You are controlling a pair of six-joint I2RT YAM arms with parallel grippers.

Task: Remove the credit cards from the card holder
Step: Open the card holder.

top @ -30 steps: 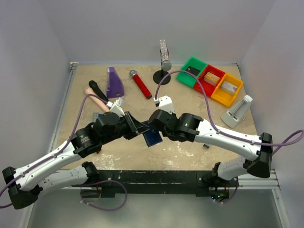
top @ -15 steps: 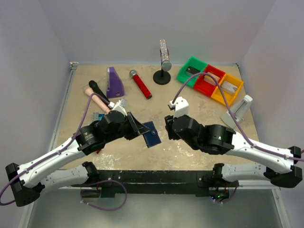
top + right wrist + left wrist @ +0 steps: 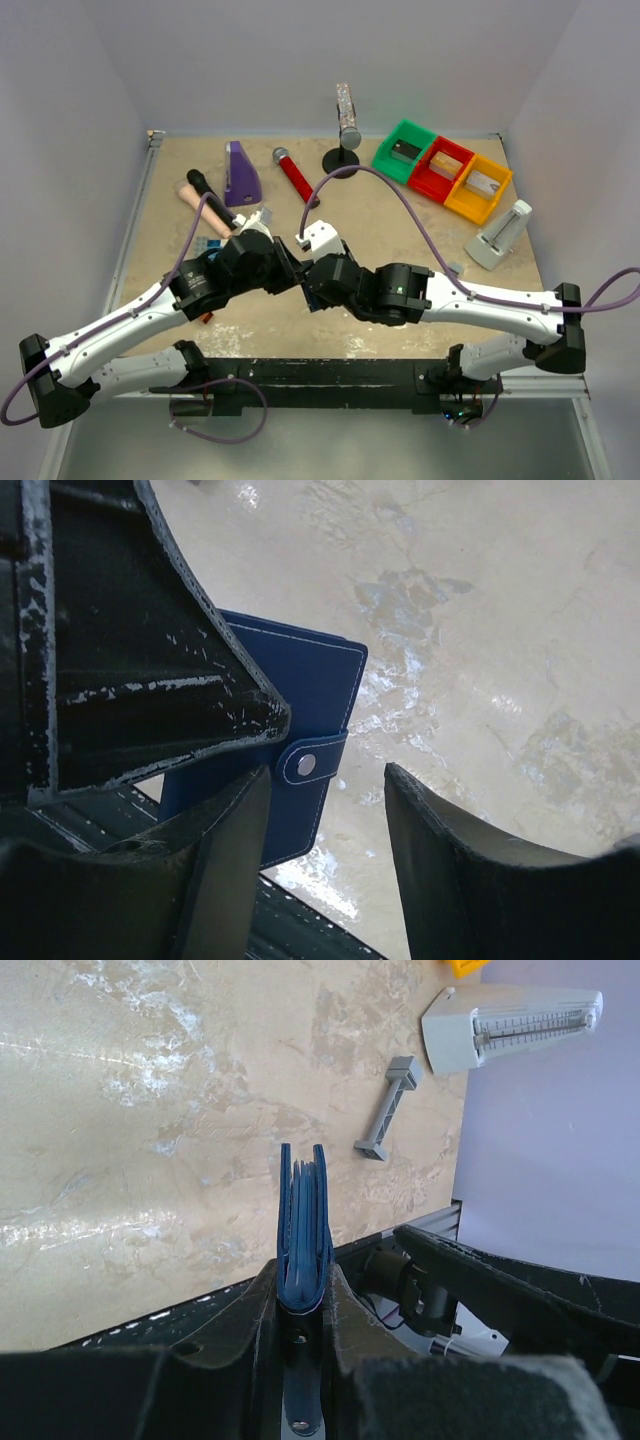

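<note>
The left gripper [image 3: 303, 1290] pinches the dark navy folding card holder [image 3: 303, 1210] edge-on at lower centre of its wrist view. The right gripper [image 3: 325, 780] has its fingers spread, and the fastened snap tab [image 3: 307, 765] shows between them. Opening the holder seems to be the step in hand: next, nip the tab and unsnap it. No credit cards show.

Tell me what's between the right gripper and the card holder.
Nothing. In the right wrist view the open right gripper has its fingertips right at the snap tab of the card holder, only tabletop behind.
</note>
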